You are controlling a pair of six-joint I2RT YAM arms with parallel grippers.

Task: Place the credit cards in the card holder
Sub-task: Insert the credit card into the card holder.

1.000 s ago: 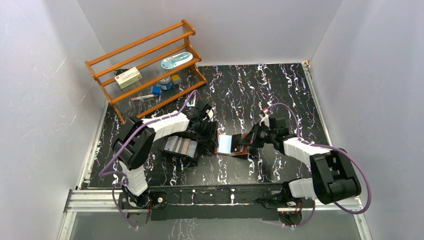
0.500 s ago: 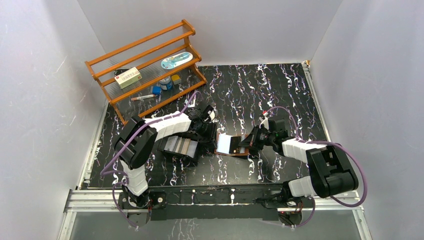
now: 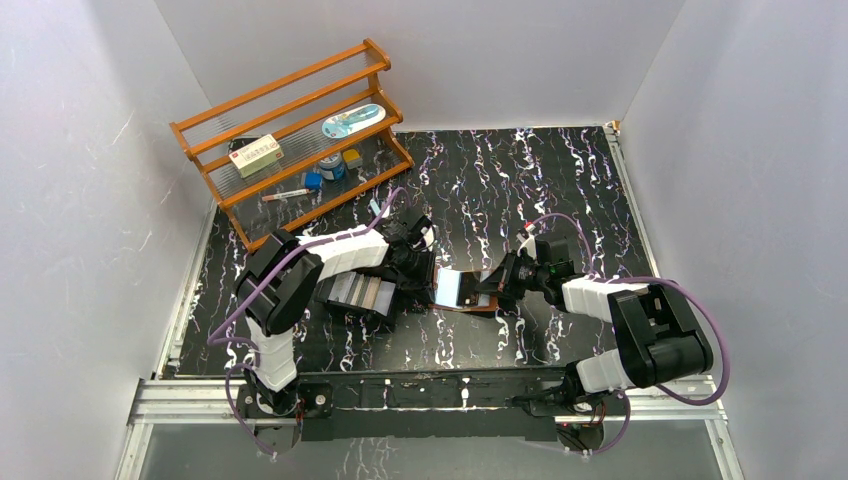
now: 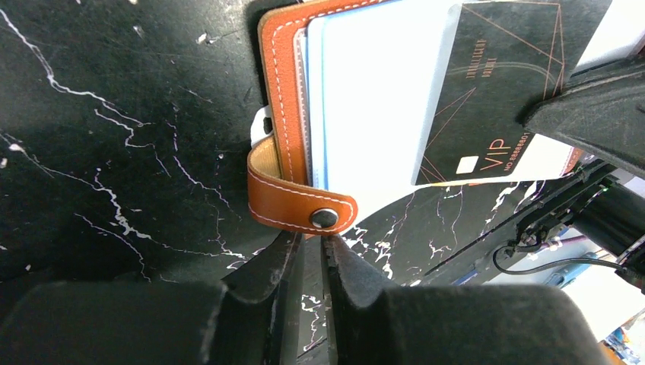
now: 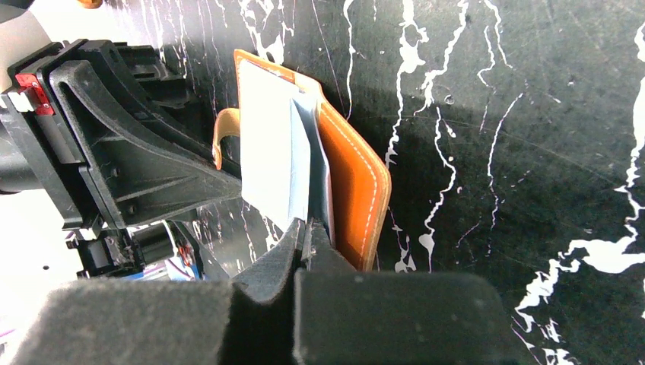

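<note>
The card holder point(image 4: 287, 91) lies open on the tabletop point(image 3: 560, 180), between the two arms. Its orange-brown leather faces down and its pale pockets face up. A black card point(image 4: 487, 91) marked VIP rests over those pockets. The right claw point(image 5: 308, 228) is closed tight on that card's edge. The holder's strap point(image 4: 297, 201) curls outward with its snap stud point(image 4: 324, 217) showing. The left claw point(image 4: 313, 251) sits right at the strap, its jaws a narrow slit apart; I cannot tell whether they pinch it. Further left, a black tray point(image 3: 328, 296) holds silver and tan credit cards point(image 3: 362, 291). A wooden rack point(image 3: 290, 120) stands at the back left.
</note>
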